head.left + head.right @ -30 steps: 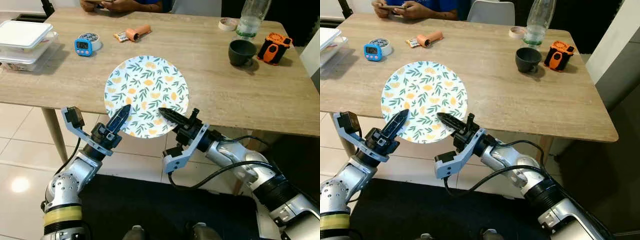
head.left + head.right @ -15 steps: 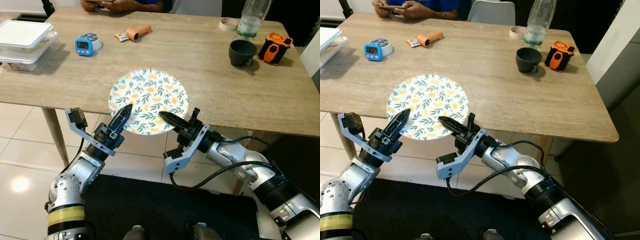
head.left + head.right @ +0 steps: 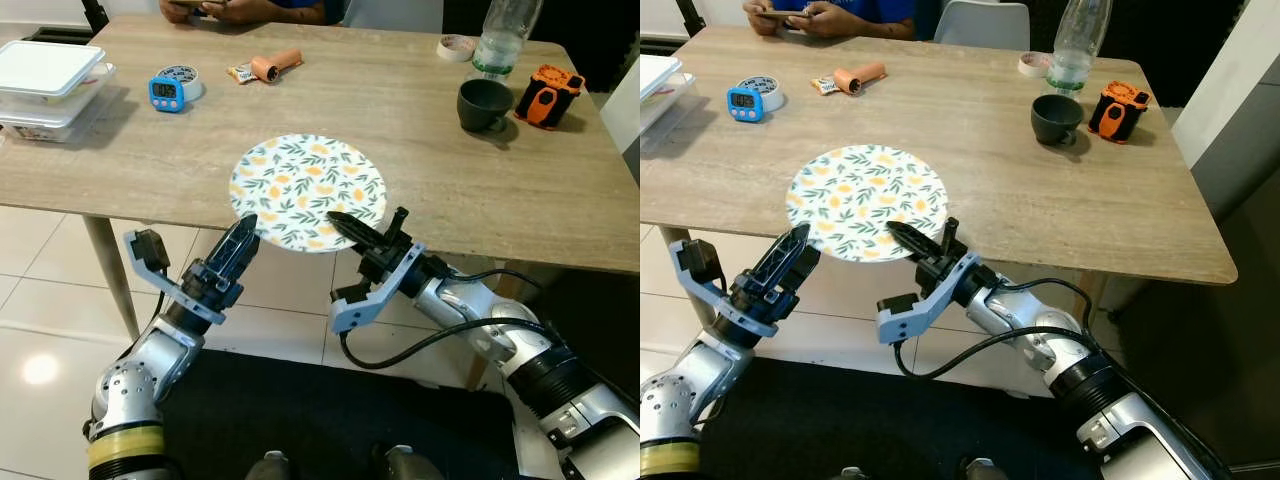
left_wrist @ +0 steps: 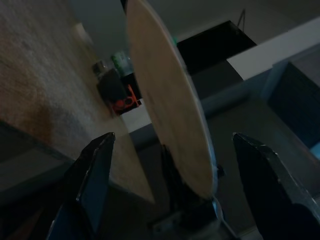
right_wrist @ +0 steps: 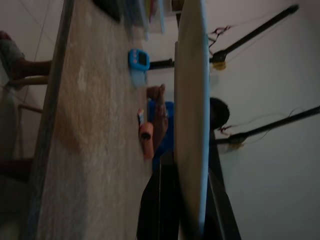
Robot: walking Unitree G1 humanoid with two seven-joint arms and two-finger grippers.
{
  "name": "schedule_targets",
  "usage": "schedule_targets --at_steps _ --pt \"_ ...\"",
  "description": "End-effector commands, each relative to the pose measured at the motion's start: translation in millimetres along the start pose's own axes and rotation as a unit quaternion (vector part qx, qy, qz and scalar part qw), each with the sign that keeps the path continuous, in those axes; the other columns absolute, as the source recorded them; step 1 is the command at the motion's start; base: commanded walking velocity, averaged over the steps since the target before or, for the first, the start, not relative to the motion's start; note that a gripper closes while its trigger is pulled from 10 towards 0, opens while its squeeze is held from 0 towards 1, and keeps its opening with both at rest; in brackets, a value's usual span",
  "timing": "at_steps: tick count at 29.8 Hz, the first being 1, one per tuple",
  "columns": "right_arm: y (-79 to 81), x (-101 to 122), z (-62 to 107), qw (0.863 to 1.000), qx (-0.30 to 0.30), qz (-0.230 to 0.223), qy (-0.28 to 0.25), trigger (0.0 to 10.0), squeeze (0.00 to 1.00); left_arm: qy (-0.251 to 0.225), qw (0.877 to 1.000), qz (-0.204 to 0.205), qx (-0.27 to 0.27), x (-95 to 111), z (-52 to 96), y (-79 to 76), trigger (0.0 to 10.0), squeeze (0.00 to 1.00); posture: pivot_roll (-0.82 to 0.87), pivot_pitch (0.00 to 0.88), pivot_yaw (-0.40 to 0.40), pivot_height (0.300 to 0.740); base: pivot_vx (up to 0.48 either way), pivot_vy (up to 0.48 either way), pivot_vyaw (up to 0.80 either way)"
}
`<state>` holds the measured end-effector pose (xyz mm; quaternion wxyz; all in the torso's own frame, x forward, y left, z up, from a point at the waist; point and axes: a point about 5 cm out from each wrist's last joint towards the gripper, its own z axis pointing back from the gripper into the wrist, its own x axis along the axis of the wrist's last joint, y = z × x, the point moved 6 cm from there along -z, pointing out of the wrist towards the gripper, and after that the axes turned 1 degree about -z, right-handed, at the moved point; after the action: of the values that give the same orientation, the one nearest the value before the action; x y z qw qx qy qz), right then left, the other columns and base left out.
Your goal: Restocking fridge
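A round plate [image 3: 308,190] printed with green leaves and orange slices hovers nearly level, just above the near edge of the wooden table [image 3: 450,190]. My right gripper [image 3: 338,218] is shut on its near rim. In the right wrist view the plate [image 5: 192,125] is edge-on between the fingers, with a gap to the tabletop. My left gripper [image 3: 240,240] is open, just below and in front of the plate's left rim. In the left wrist view its fingers [image 4: 95,170] stand wide apart on either side of the plate [image 4: 170,115], not touching it.
Stacked white containers [image 3: 45,85] sit at the table's left end, with a blue timer [image 3: 165,92] and an orange item [image 3: 275,65] behind the plate. A dark cup [image 3: 484,104], a bottle [image 3: 505,35] and an orange device [image 3: 547,97] stand far right. A person's hands [image 3: 225,8] rest at the far edge.
The plate has tipped from tilted toward me to nearly level and moved right, over the table edge. My left gripper has come off its rim and dropped lower.
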<state>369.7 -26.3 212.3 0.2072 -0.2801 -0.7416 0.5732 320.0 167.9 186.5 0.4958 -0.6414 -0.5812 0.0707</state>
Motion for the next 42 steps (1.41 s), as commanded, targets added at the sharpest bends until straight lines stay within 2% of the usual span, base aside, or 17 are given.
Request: schedule_targets --at_steps 1,9,13,14,15,16,17,18,20,22,23,25,29,33,37,39,42 --pt "-6.4 -18 3.0 0.999 -0.021 -0.028 0.040 0.0 0.00 0.025 1.000 -0.007 0.010 -8 12.2 3.0 10.0 1.00 -0.06 0.176 0.011 0.740 0.000 0.000 0.00" --pt "-6.9 -74 26.2 0.960 -0.072 -0.212 0.168 0.0 0.00 0.051 0.996 -0.051 0.051 -11 49.1 15.1 10.0 1.00 -0.06 0.177 0.012 0.740 0.000 0.000 0.00" --pt "-13.3 -68 27.9 0.890 -0.109 -0.419 0.141 0.0 0.00 0.079 0.993 -0.078 0.044 -17 61.8 8.7 10.0 1.00 -0.06 0.175 0.013 0.740 0.000 0.000 0.00" --pt "-13.3 -68 27.9 0.890 -0.109 -0.419 0.141 0.0 0.00 0.079 0.993 -0.078 0.044 -17 61.8 8.7 10.0 1.00 -0.06 0.175 0.013 0.740 0.000 0.000 0.00" --pt "-19.1 -63 25.4 0.857 -0.119 -0.486 0.120 0.0 0.00 0.088 0.992 -0.081 0.046 -21 64.8 9.7 10.0 1.00 -0.05 0.175 0.011 0.740 0.000 0.000 0.00" --pt "-31.0 -54 21.9 0.822 -0.129 -0.549 0.085 3.0 0.00 0.099 0.990 -0.085 0.053 -27 69.0 13.0 10.0 0.28 -0.05 0.176 0.011 0.740 0.000 0.000 0.00" --pt "-31.0 -54 21.9 0.822 -0.129 -0.549 0.085 3.0 0.00 0.099 0.990 -0.085 0.053 -27 69.0 13.0 10.0 0.28 -0.05 0.176 0.011 0.740 0.000 0.000 0.00" --pt "-43.2 -43 18.8 0.778 -0.131 -0.613 0.040 8.9 0.00 0.105 0.989 -0.086 0.061 -31 73.1 16.8 10.0 0.00 -0.05 0.176 0.011 0.740 0.000 0.000 0.00" --pt "-43.2 -43 18.8 0.778 -0.131 -0.613 0.040 8.9 0.00 0.105 0.989 -0.086 0.061 -31 73.1 16.8 10.0 0.00 -0.05 0.176 0.011 0.740 0.000 0.000 0.00" --pt "-75.0 -6 20.9 0.695 -0.093 -0.707 -0.093 10.0 0.00 0.113 0.985 -0.088 0.094 -39 86.6 31.9 10.0 0.00 -0.06 0.173 0.011 0.740 0.000 0.000 0.00" --pt "-75.0 -6 20.9 0.695 -0.093 -0.707 -0.093 10.0 0.00 0.113 0.985 -0.088 0.094 -39 86.6 31.9 10.0 0.00 -0.06 0.173 0.011 0.740 0.000 0.000 0.00" --pt "-85.9 27 34.3 0.644 -0.016 -0.742 -0.184 10.0 0.00 0.120 0.979 -0.088 0.138 -45 100.2 48.3 10.0 0.00 -0.06 0.171 0.007 0.740 0.000 0.000 0.00" --pt "-59.2 76 74.8 0.624 0.164 -0.723 -0.248 10.0 0.00 0.147 0.959 -0.089 0.224 -60 135.8 76.0 10.0 0.00 -0.06 0.171 0.007 0.740 0.000 0.000 0.00" --pt "-45.0 87 88.4 0.605 0.220 -0.726 -0.242 10.0 0.00 0.168 0.944 -0.093 0.267 -70 156.7 87.7 10.0 0.00 -0.06 0.169 0.007 0.740 0.000 0.000 0.00" --pt "-27.8 90 94.5 0.611 0.255 -0.718 -0.217 10.0 0.00 0.166 0.931 -0.096 0.312 -72 170.7 98.7 10.0 0.00 -0.06 0.170 0.006 0.740 0.000 0.000 0.00" --pt "45.5 71 112.3 0.664 0.357 -0.655 -0.059 10.0 0.00 0.153 0.869 -0.115 0.456 -70 218.2 128.1 10.0 0.00 -0.06 0.169 0.007 0.740 0.000 0.000 0.00" --pt "80.5 56 129.0 0.682 0.406 -0.609 0.014 10.0 0.00 0.155 0.843 -0.128 0.498 -69 234.8 133.4 10.0 0.00 -0.06 0.169 0.007 0.740 0.000 0.000 0.00"
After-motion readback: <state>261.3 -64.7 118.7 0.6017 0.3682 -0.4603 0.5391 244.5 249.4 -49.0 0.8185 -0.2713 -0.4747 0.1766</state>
